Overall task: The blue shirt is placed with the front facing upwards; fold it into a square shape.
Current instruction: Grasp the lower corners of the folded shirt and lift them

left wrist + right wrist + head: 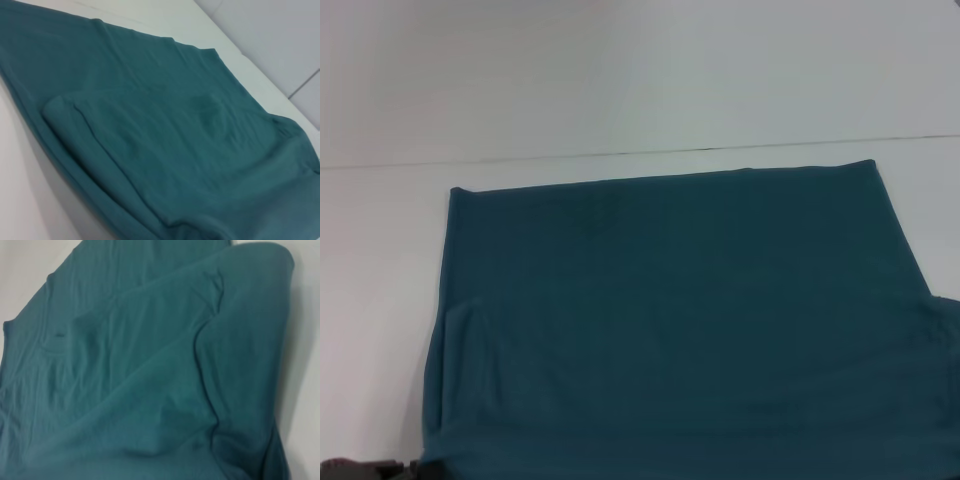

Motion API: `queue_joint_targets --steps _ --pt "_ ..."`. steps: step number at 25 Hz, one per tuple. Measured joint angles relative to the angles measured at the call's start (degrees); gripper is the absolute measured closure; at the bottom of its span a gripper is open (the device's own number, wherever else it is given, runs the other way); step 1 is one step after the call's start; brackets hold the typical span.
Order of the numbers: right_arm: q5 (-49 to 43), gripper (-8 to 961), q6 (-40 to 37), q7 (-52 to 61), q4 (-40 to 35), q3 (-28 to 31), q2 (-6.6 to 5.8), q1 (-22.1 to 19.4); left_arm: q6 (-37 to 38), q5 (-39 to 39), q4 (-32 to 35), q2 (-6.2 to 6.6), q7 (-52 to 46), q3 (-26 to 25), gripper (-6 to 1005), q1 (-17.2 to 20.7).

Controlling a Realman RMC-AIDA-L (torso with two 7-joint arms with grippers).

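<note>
Head view shows the large dark teal-blue cotton short-sleeved shirt spread over the pale grey-white counter, filling the middle and lower part of the frame and running off the lower and right edges. Its far hem lies straight across the upper middle. No lettering shows here, only plain cloth. Near the lower left a sleeve lies folded in over the body; the left wrist view shows that flap lying on top, with soft wrinkles.

I judge the cloth light, limp and prone to slide and bunch, so I would pinch it at a corner or folded edge, through every layer, and lift it low.

One of my end effectors just shows at the lower left of the head view, and both are nearly shut.
</note>
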Motion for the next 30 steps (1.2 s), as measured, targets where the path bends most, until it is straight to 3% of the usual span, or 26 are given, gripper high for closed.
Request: queue_joint_targets --steps 15,30 --pt "-0.12 900 -2.76 -1.01 0.71 0.41 0.24 -1.96 4.46 1.50 -0.58 -0.06 1.01 -2.98 940 2.89" --pt "-0.21 900 -5.72 -3.71 1.19 2.12 0.42 -5.11 7.70 3.03 -0.59 -0.06 1.22 -3.70 939 3.35"
